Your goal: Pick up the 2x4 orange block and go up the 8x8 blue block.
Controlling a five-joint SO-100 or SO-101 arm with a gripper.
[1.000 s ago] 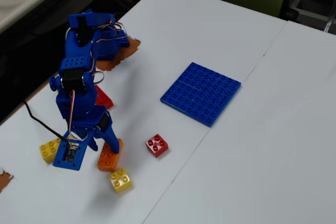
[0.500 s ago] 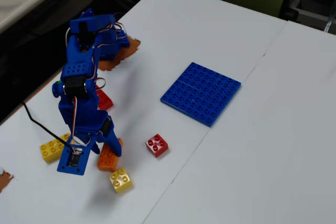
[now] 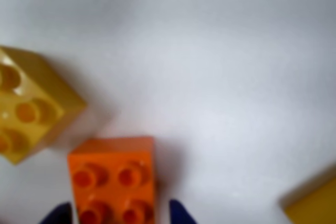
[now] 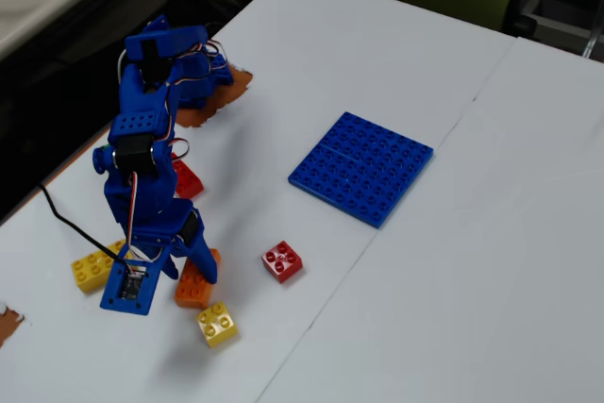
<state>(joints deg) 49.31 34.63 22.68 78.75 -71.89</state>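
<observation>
Already the gripper (image 3: 115, 214) straddles the 2x4 orange block (image 3: 113, 179) on the table, jaws apart (not yet gripping); closing off-centre could nudge it toward the yellow brick (image 3: 29, 103).

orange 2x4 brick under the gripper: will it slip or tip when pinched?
The orange block looks like rigid molded plastic, so it probably won't deform. Its glossy sides may slip slightly. The gripper straddles it, fingertips on both sides; it lies flat on the table, so tipping seems unlikely.
</observation>
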